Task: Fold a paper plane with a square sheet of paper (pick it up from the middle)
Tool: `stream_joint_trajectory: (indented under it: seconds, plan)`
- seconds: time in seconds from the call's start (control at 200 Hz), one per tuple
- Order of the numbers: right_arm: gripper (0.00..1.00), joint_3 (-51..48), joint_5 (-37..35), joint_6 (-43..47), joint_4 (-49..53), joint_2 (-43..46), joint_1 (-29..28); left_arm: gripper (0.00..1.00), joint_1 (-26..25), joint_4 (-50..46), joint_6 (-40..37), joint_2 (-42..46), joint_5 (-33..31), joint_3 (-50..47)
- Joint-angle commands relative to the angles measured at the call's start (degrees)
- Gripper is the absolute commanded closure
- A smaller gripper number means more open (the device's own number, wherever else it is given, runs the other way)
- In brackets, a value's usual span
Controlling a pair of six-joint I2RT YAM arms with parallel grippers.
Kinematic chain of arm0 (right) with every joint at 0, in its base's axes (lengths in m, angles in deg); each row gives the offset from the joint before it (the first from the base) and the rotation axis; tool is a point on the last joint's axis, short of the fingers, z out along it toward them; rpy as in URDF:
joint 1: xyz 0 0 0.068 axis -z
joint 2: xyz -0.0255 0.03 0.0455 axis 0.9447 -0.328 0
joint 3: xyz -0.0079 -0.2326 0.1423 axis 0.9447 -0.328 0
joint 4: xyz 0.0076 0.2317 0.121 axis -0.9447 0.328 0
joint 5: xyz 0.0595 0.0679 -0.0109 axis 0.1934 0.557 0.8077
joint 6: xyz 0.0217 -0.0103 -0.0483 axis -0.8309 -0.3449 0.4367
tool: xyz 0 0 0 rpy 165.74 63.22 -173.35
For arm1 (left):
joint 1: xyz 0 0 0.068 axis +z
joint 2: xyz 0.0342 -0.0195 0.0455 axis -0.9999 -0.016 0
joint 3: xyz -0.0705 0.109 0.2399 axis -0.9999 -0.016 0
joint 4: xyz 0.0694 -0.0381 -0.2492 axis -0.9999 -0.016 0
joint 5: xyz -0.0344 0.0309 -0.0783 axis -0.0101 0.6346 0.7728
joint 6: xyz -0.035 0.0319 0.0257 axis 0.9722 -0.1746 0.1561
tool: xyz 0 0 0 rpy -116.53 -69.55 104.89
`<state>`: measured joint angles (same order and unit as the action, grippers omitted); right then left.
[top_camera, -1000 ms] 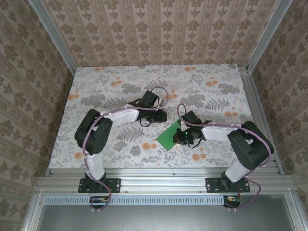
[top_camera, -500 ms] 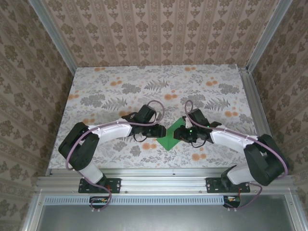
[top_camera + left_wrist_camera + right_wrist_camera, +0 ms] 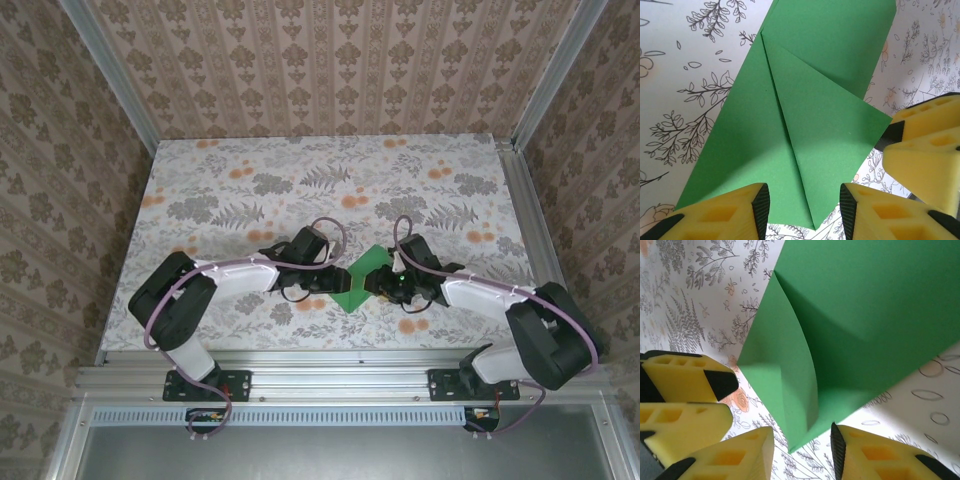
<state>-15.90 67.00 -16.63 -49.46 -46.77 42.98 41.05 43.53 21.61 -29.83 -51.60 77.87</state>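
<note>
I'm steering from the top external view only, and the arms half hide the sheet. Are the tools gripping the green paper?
Observer: No. The left wrist view shows the left tool open, a corner of the green paper between its fingers.
Operator: And the right one?
Observer: The right tool is open too, straddling a paper corner.
Operator: Is the fold flat?
Observer: No. In the right wrist view the folded flap bows up off the layer beneath.
</note>
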Motion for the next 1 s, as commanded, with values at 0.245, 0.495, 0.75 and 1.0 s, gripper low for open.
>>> stream_joint_trajectory:
  seconds: [0.245, 0.495, 0.75, 1.0]
  plan:
    - [0.68, 2.1, 4.1, -3.2, -10.0, -8.8, -1.2, 0.47, 0.4, -1.6, 0.1, 4.2, -0.5, -2.7]
    - [0.88, 3.1, 5.1, -4.4, -14.9, -12.2, -2.3, 0.39, 2.7, -0.7, 2.0, 10.4, 0.4, -5.8]
    - [0.99, 3.8, 7.2, -2.8, -15.6, -7.0, -2.4, 0.37, 7.2, 6.0, 7.2, 15.6, 4.5, -10.7]
    - [1.0, 3.6, 10.4, -3.1, -18.9, -1.7, -2.6, 0.34, 9.7, 10.4, 12.2, 21.8, 3.5, -12.8]
